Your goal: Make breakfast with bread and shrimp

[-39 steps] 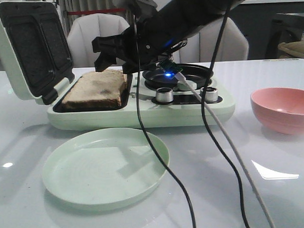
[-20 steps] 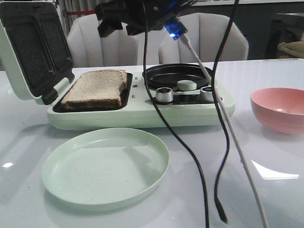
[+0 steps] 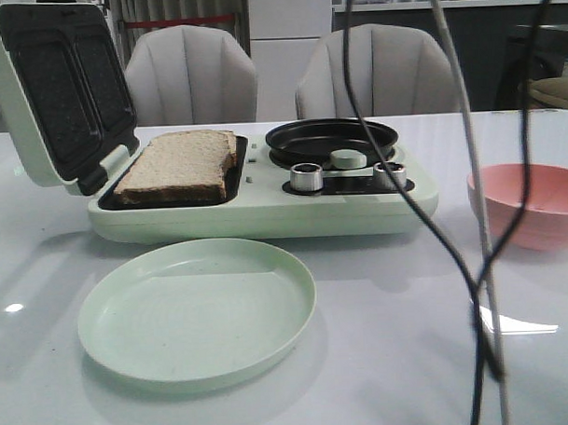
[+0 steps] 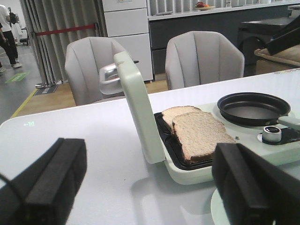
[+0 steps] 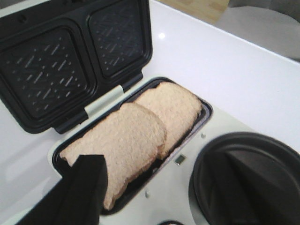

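Observation:
Two slices of bread (image 3: 184,163) lie overlapping in the open sandwich maker (image 3: 265,213), whose lid (image 3: 60,90) stands up at the left. In the right wrist view both slices of bread (image 5: 133,140) lie below my right gripper (image 5: 159,199), which hovers open above the maker with nothing between its fingers. My left gripper (image 4: 150,187) is high over the table beside the lid (image 4: 138,108), open and empty, facing the bread (image 4: 199,133). No shrimp shows in any view. Neither gripper appears in the front view.
A black pan (image 3: 333,139) sits on the maker's right half, with two metal knobs (image 3: 307,177) and a pale green knob (image 3: 348,158). A green plate (image 3: 199,309) lies in front, a pink bowl (image 3: 531,204) at the right. Cables (image 3: 472,262) hang across the right foreground.
My right arm has lifted from just over the bread and pan up out of the front view. Only its cables remain, swung to the right. The bread has not moved.

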You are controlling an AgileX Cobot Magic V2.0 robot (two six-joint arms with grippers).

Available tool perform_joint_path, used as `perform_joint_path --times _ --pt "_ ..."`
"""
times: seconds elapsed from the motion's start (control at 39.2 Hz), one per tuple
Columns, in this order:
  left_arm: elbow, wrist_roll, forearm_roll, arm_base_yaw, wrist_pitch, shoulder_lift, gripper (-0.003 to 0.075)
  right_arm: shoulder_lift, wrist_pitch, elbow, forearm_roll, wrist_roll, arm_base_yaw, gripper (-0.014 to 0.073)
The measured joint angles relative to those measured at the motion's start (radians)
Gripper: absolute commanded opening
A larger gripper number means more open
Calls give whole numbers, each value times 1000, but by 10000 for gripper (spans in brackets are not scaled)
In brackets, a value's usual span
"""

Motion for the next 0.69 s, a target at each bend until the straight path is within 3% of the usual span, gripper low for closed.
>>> perform_joint_path --times 0.2,0.33,0.69 --pt "0 0 0 0 0 0 585 -78 170 0 -320 342 -58 482" --pt "0 0 0 0 0 0 585 -127 222 34 -412 513 -119 405" --pt "0 0 0 0 0 0 585 -396 164 342 -436 579 -198 403"
